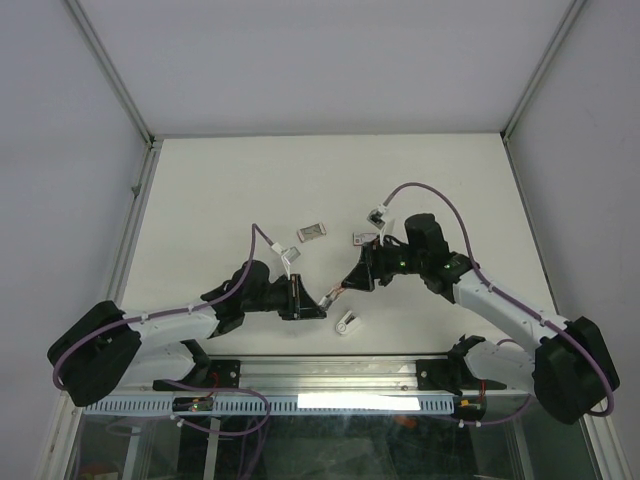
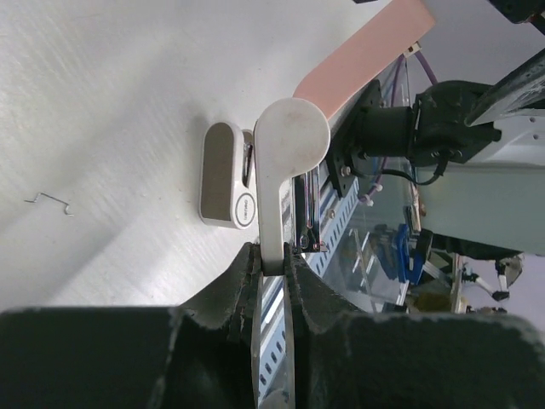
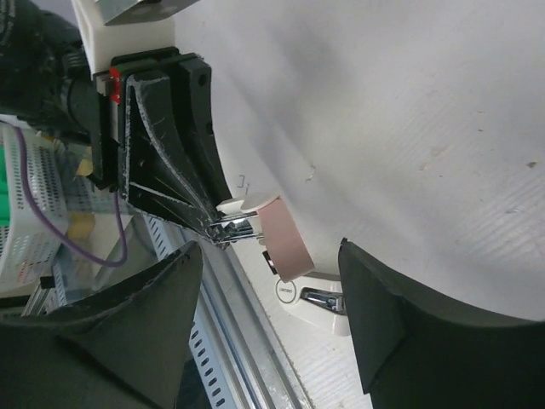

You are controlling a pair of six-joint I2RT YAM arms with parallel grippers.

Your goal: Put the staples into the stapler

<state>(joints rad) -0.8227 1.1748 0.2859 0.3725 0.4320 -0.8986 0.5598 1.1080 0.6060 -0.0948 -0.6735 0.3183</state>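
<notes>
The left claw (image 2: 271,260) is clenched on the white half of the stapler (image 2: 285,145), holding the tiny tool off the table (image 1: 250,180) near its front edge, with the pale pink half swung open in a V and pointing away from the fingers. Facing it from the other side, the right claw (image 3: 271,251) stands released, its two dark fingers (image 3: 153,298) spread wide and touching nothing, the stapler's pink half visible in the gap beyond them. Farther back on the table, just behind the right claw, lies the red-and-white staple box (image 1: 362,238), with a greyish tray (image 1: 311,232) lying separately to its left. A small white object (image 2: 223,175) with a grey face rests flat on the table just below the held stapler. A single bent staple (image 2: 49,201) lies loose on the white surface.
</notes>
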